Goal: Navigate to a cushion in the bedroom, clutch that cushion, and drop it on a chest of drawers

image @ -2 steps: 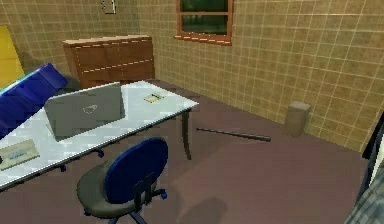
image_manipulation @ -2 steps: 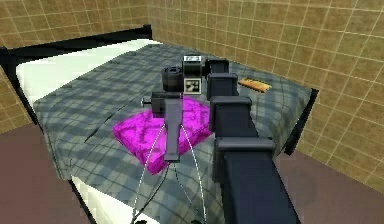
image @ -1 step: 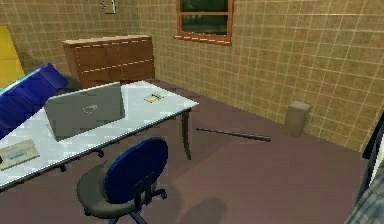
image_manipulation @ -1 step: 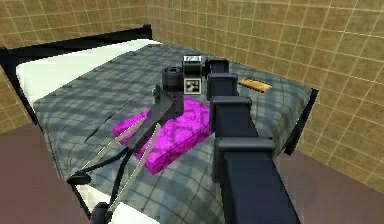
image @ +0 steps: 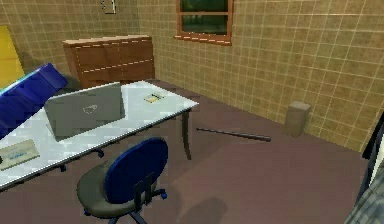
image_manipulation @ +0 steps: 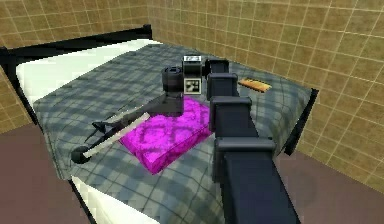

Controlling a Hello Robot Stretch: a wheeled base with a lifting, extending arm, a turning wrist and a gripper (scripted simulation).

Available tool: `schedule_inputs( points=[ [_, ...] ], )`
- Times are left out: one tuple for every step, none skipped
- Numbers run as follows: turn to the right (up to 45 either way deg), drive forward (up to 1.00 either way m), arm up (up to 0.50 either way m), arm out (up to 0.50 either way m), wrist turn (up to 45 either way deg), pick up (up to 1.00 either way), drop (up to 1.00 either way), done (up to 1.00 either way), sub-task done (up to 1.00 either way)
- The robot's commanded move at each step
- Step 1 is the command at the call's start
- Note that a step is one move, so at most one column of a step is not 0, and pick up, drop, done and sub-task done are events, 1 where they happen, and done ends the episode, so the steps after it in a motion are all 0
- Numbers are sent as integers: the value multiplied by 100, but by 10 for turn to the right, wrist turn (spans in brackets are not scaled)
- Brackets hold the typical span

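Tool (image_manipulation: pixel 97 140), near the magenta cushion (image_manipulation: pixel 172 136) on the bed (image_manipulation: pixel 100 80): cannot tell its spread or hold.

A laptop (image: pixel 85 108) sits on a white desk (image: pixel 165 103), a blue chair (image: pixel 125 178) beside it. A dark rod (image: pixel 233 134) lies near a bin (image: pixel 297 117). The bed (image_manipulation: pixel 60 70) has a grey cover (image_manipulation: pixel 100 100).
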Motion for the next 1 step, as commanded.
schedule_inputs(
  points=[
    [0, 0, 0, 0, 450, 0, 0, 0, 0]
  ],
)
